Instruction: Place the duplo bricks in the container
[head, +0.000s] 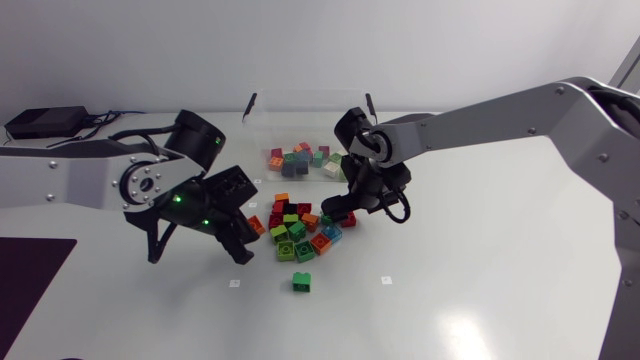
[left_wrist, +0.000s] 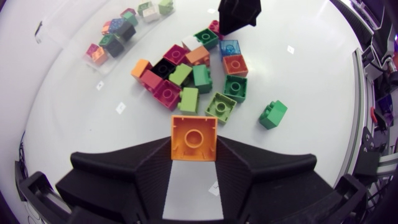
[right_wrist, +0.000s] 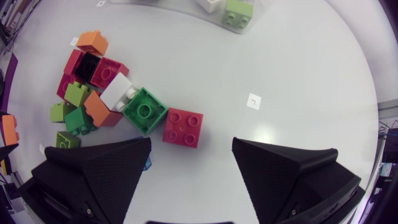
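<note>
My left gripper (left_wrist: 194, 148) is shut on an orange duplo brick (left_wrist: 194, 137), studs hidden, held just above the table. The same brick (head: 257, 225) sits at the left edge of the brick pile (head: 300, 228). My right gripper (right_wrist: 191, 149) hangs open over the pile's right side, with a red brick (right_wrist: 183, 127) just ahead of the gap between its fingers and a green one (right_wrist: 144, 111) beside it. In the head view the right gripper (head: 345, 212) is close above the bricks. The clear container (head: 252, 112) stands behind the pile and holds several bricks.
A lone green brick (head: 303, 282) lies in front of the pile, also ahead of my left gripper as the green brick (left_wrist: 273, 114). Small white markers (head: 386, 280) dot the white table. A black box with cables (head: 45, 122) sits at the far left.
</note>
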